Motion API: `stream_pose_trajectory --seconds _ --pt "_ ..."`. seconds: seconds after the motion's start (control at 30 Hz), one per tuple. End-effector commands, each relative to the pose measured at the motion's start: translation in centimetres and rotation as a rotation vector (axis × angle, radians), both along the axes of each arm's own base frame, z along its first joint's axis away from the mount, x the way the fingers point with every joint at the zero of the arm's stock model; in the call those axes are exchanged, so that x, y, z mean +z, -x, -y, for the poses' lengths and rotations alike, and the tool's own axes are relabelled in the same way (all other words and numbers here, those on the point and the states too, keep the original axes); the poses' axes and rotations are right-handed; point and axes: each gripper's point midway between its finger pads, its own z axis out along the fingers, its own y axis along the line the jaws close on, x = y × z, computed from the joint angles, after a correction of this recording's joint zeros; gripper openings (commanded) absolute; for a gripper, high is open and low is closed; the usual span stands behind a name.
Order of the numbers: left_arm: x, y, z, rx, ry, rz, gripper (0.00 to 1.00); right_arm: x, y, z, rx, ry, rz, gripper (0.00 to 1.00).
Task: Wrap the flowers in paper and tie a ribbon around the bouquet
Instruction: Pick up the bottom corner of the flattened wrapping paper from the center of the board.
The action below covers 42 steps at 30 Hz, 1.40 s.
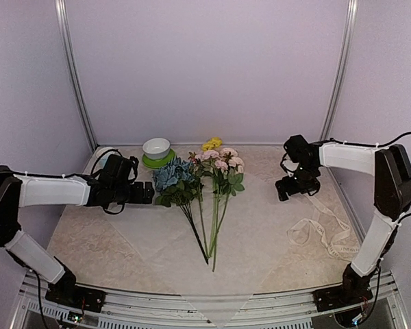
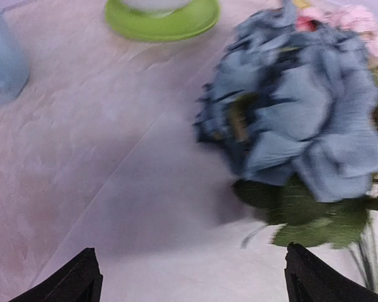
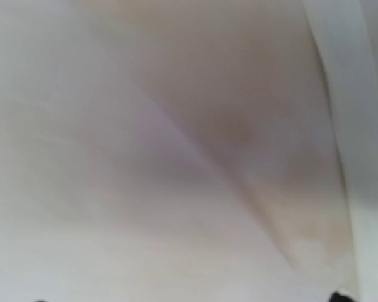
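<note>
Lying across the paper (image 1: pixel 260 233) on the desk (image 1: pixel 82 248), the flowers (image 1: pixel 198 175) were unwrapped; the left hand (image 1: pixel 147 194) hung released beside their blue cluster; the right hand (image 1: pixel 285 190) hovered near the paper's right edge — grip open; I reckoned folding wanted a corner pinched low and drawn over the stems.

The left arm (image 1: pixel 51 190) and the right arm (image 1: pixel 387 185) have smooth white tubular covers between bulky black joints, and each rises from a black base. Thin black cables (image 1: pixel 405 136) loop along them. The left gripper (image 1: pixel 148 194) and right gripper (image 1: pixel 283 192) are black, with wedge-shaped fingers (image 2: pixel 82 280)
</note>
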Motion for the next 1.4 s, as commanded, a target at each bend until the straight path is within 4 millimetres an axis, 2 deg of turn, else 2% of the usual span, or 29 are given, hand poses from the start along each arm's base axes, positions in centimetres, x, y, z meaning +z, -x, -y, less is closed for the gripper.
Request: stream_pose_trajectory --seconds 0.0,0.03,0.07,0.13,0.2,0.27,0.37,0.43,0.5,0.53,0.6,0.7,0.8,0.9,1.03,1.17,1.37 --pt "8.5 1.2 5.5 -0.248 -0.026 0.28 0.99 6.1 1.6 -9.5 0.364 0.0 0.157 1.0" --pt "9.8 2.7 7.5 -0.347 -0.025 0.33 0.98 6.2 3.0 -12.5 0.468 -0.068 0.151 0.99" --pt "10.8 5.2 10.3 -0.486 -0.019 0.376 0.96 6.2 5.3 -16.0 0.583 -0.171 0.128 0.97" --pt "12.6 10.3 14.3 -0.742 0.021 0.462 0.95 5.9 8.1 -20.2 0.705 -0.337 0.085 0.93" --pt "12.5 16.3 17.3 -1.028 0.067 0.507 0.95 5.3 10.4 -22.9 0.77 -0.47 0.026 0.9" --pt "11.0 20.4 18.6 -1.202 0.036 0.523 0.94 4.8 11.4 -24.2 0.792 -0.521 0.002 0.89" --pt "8.0 25.2 19.3 -1.394 -0.048 0.496 0.92 3.5 11.6 -24.4 0.778 -0.498 0.002 0.88" --pt "6.4 28.1 19.8 -1.516 -0.106 0.496 0.82 2.7 12.2 -24.5 0.779 -0.504 -0.016 0.86" --pt "5.2 30.1 20.1 -1.585 -0.166 0.485 0.61 2.1 12.6 -24.5 0.777 -0.488 -0.019 0.86" --pt "4.4 30.9 20.1 -1.61 -0.195 0.465 0.56 1.9 12.7 -24.5 0.778 -0.479 -0.018 0.86" --pt "2.7 32.3 20.2 -1.668 -0.236 0.422 0.56 1.5 13.1 -24.7 0.785 -0.475 -0.017 0.86" --pt "-0.3 34.5 20.2 -1.765 -0.341 0.364 0.61 0.9 13.8 -25.0 0.8 -0.473 -0.02 0.86" --pt "-2.2 35.8 20.6 -1.827 -0.407 0.352 0.67 -0.1 14.1 -24.8 0.796 -0.456 -0.036 0.85" --pt "-2.7 35.7 21.6 -1.837 -0.425 0.379 0.71 -0.9 14.5 -24.7 0.791 -0.449 -0.047 0.85" --pt "-3.4 34.6 22.1 -1.802 -0.495 0.42 0.71 -1.7 15.4 -24.5 0.797 -0.456 -0.06 0.84" --pt "-4.5 33.7 22.2 -1.785 -0.558 0.427 0.65 -2.0 15.7 -24.4 0.795 -0.462 -0.064 0.84" --pt "-5.2 33.6 22.7 -1.814 -0.567 0.401 0.63 -2.0 15.7 -24.5 0.807 -0.462 -0.061 0.84"
